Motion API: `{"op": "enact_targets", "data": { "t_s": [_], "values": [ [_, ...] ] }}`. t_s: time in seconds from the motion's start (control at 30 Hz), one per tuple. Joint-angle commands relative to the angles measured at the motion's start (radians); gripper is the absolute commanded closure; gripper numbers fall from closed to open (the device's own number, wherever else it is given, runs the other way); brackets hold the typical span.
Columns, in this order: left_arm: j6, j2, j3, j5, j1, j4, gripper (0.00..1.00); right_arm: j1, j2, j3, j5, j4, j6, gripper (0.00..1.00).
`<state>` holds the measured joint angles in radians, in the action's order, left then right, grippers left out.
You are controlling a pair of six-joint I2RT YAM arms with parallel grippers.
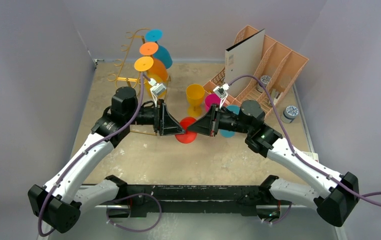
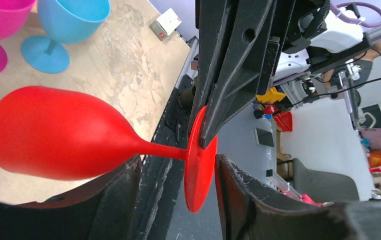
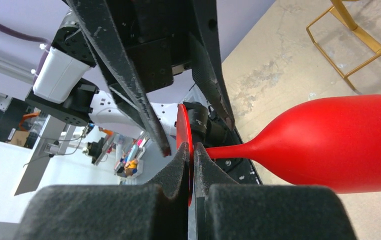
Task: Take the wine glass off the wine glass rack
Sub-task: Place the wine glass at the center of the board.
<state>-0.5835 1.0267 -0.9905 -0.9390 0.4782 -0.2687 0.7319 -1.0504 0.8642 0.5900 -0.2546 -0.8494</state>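
Note:
A red wine glass (image 1: 185, 135) hangs foot-up between the two grippers at the table's middle, clear of the rack. My right gripper (image 1: 192, 127) is shut on the rim of its round foot (image 3: 182, 131); the pads pinch the disc in the right wrist view (image 3: 193, 152). My left gripper (image 1: 177, 128) is open, and its fingers (image 2: 238, 185) straddle the foot (image 2: 198, 170) with a gap on both sides. The red bowl (image 2: 53, 135) points down toward the table. The gold wine glass rack (image 1: 127, 50) stands at the back left with two orange glasses (image 1: 144, 64) and a teal one (image 1: 154, 36) hanging on it.
A yellow glass (image 1: 195, 95), a magenta glass (image 1: 211, 101) and a blue glass (image 1: 232, 110) stand behind the grippers. A peach slotted organiser (image 1: 278, 60) with a white board (image 1: 243, 60) stands at the back right, a tape roll (image 1: 291, 112) beside it.

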Motion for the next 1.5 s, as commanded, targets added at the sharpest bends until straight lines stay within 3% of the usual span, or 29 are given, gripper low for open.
{"op": "enact_targets", "data": {
  "t_s": [0.0, 0.23, 0.33, 0.43, 0.93, 1.07, 1.4, 1.47],
  "values": [
    [-0.035, -0.025, 0.023, -0.067, 0.001, 0.04, 0.43, -0.001, 0.046, -0.039, -0.036, -0.105, 0.041, 1.0],
    [-0.166, -0.053, 0.125, -0.094, 0.006, 0.19, 0.42, -0.001, 0.045, -0.061, -0.058, -0.156, 0.046, 1.0],
    [-0.145, -0.039, 0.121, -0.076, 0.025, 0.168, 0.46, -0.001, 0.044, -0.068, -0.068, -0.165, 0.043, 1.0],
    [-0.12, -0.032, 0.11, -0.041, 0.046, 0.14, 0.52, -0.001, 0.047, -0.074, -0.083, -0.164, 0.047, 1.0],
    [-0.201, -0.032, 0.149, -0.008, 0.048, 0.304, 0.92, -0.001, 0.055, -0.091, -0.103, -0.164, 0.052, 1.0],
    [-0.159, -0.025, 0.126, -0.011, 0.048, 0.234, 0.97, -0.002, 0.055, -0.093, -0.108, -0.165, 0.049, 1.0],
    [-0.133, -0.025, 0.12, -0.044, 0.049, 0.238, 1.0, -0.001, 0.056, -0.098, -0.119, -0.168, 0.043, 1.0],
    [-0.119, -0.032, 0.121, -0.04, 0.049, 0.237, 1.0, -0.001, 0.056, -0.095, -0.121, -0.161, 0.039, 0.95]
  ]
}}
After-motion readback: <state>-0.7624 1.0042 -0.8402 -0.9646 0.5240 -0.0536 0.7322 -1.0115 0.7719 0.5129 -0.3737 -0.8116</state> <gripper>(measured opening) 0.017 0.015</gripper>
